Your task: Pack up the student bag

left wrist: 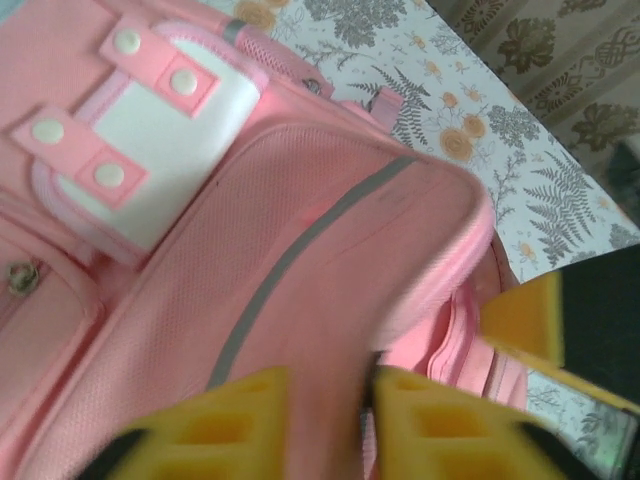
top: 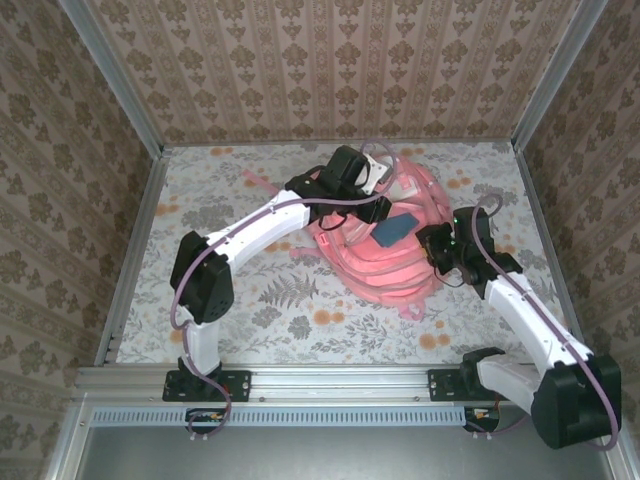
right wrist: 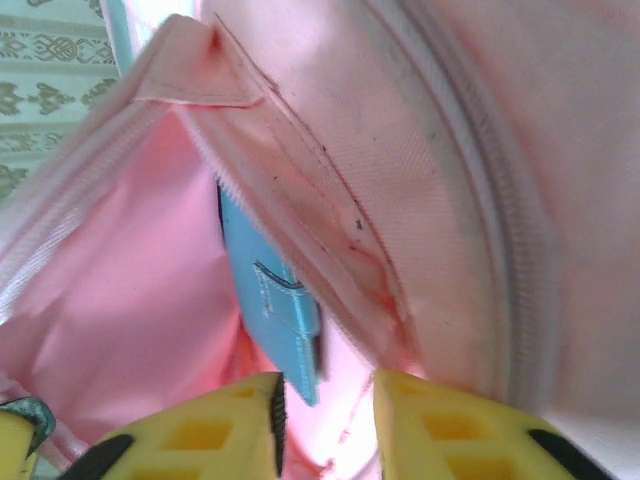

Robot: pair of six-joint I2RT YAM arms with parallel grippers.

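The student bag (top: pixel 380 275) is soft pink woven fabric with a grey stripe. We cannot tell whether the left gripper (left wrist: pixel 330 388) or the right gripper (right wrist: pixel 328 388) grips it.

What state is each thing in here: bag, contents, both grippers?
student bag: lying flat, main compartment open
blue flat item: inside the bag
left gripper: on the bag's front, jaws slightly apart, grip unclear
right gripper: at the bag's opening, jaws slightly apart, grip unclear

From my station I can read no words, numbers or brand marks on the student bag (top: pixel 385 272) or elsewhere.
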